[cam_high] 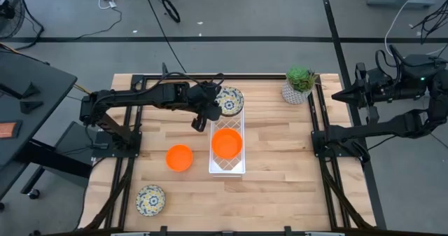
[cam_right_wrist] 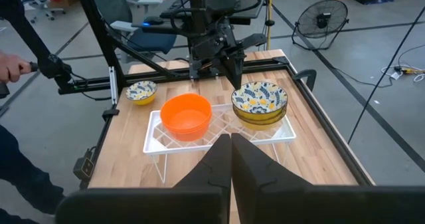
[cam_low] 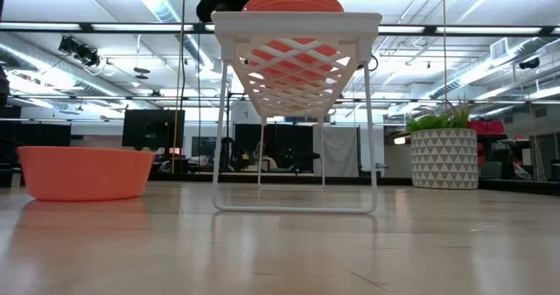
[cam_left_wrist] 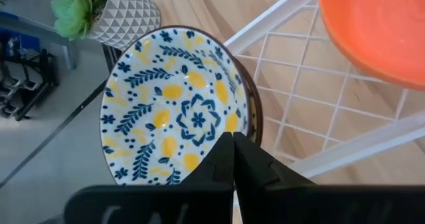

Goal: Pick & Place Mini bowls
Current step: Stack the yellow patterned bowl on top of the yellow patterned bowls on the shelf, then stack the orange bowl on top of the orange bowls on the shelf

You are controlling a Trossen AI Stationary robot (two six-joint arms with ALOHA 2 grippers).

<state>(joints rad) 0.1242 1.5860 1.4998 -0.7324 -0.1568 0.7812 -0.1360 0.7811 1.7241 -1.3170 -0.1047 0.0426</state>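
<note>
Floral bowl point(cam_high: 150, 200) at table's 7 o'clock corner; loose orange bowl point(cam_high: 179, 157) at 8 o'clock of the white wire rack point(cam_high: 228, 167). Left gripper point(cam_high: 205, 117), claw pinched shut and empty, hangs just beside the rack's 10 o'clock. Rack carries orange bowl point(cam_high: 227, 143) and floral bowl stack point(cam_high: 229, 100). Right gripper point(cam_high: 345, 94) shut, empty, off table at 2 o'clock.

Floral bowls point(cam_high: 229, 101) sit stacked just beyond the shut left claw point(cam_high: 200, 121); orange bowls point(cam_high: 227, 143) lie nearby, all upright.
</note>
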